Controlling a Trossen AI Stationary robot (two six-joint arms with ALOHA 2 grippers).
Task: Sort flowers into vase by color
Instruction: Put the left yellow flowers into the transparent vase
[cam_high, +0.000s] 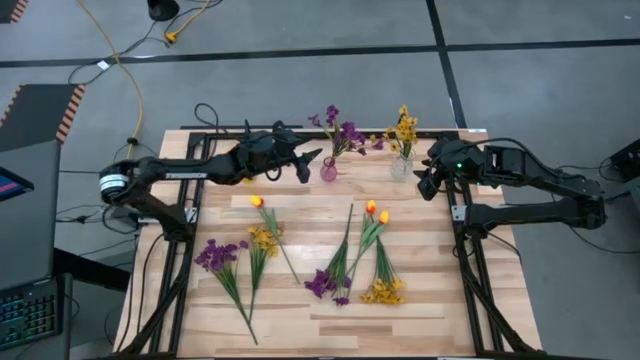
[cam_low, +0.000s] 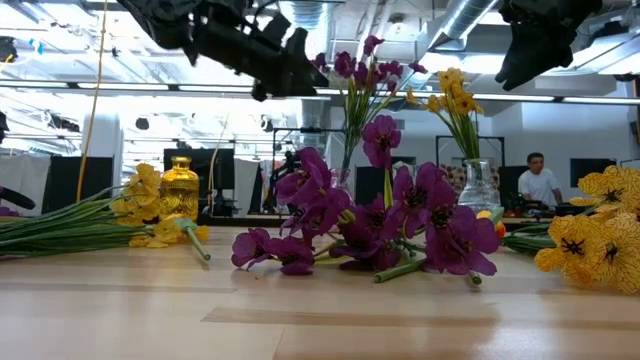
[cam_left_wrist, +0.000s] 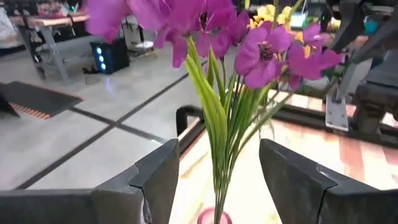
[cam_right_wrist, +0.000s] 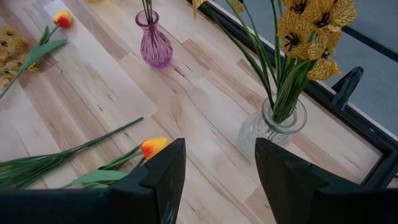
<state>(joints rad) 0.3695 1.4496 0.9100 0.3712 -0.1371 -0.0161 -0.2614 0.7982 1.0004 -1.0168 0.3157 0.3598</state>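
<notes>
Two claws hang above the far edge of the counter (cam_high: 300, 320). The left claw (cam_high: 310, 163) gapes empty just beside the pink vase (cam_high: 328, 171), its fingers (cam_left_wrist: 158, 177) just short of the purple sprigs (cam_high: 343, 130) standing in it. The right claw (cam_high: 425, 180), also spread and empty, hovers by the clear vase (cam_high: 401, 166) holding yellow blossoms (cam_high: 404, 128). Other flowers lie loose on the counter: purple sprigs (cam_high: 218, 255), yellow clusters (cam_high: 383, 291) and orange tulips (cam_high: 376, 212).

Table (cam_high: 420, 300) is pale wood planks, smooth with a satin sheen, framed in black metal. The pink vase (cam_right_wrist: 154, 45) looks like glossy tinted glass, the other vase (cam_right_wrist: 272, 127) clear ribbed glass. Flowers (cam_low: 380, 225) read as matt fabric petals on plasticky stems. Left pincer (cam_left_wrist: 217, 180) is matt dark plastic.
</notes>
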